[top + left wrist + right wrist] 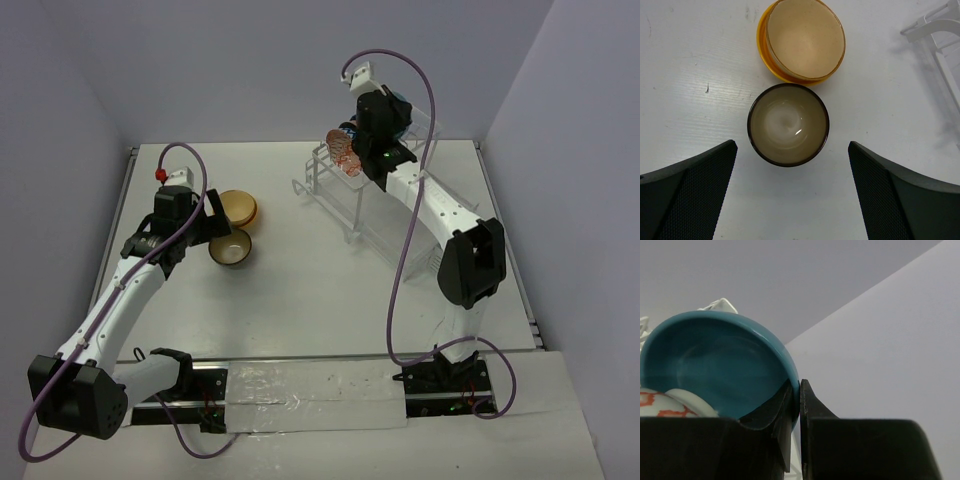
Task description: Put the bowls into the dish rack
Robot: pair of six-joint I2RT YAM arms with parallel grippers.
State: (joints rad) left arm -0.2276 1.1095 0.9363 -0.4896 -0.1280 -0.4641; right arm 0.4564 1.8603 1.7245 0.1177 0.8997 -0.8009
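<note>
A cream bowl with a dark rim (788, 124) (230, 248) stands upright on the table. Just beyond it a tan bowl (804, 40) sits nested in an orange-yellow bowl (762, 47) (238, 207). My left gripper (792, 195) (215, 228) hovers wide open just short of the cream bowl, holding nothing. My right gripper (799, 405) (385, 122) is shut on the rim of a blue bowl (715, 365) (401, 108), held on edge over the white dish rack (345, 200). A red-patterned bowl (660, 402) (345, 152) stands on edge in the rack beside it.
A corner of the rack (935, 30) shows at the right of the left wrist view. Grey walls close the table at the back and both sides. The arm bases and a clear sheet (310, 395) lie along the near edge.
</note>
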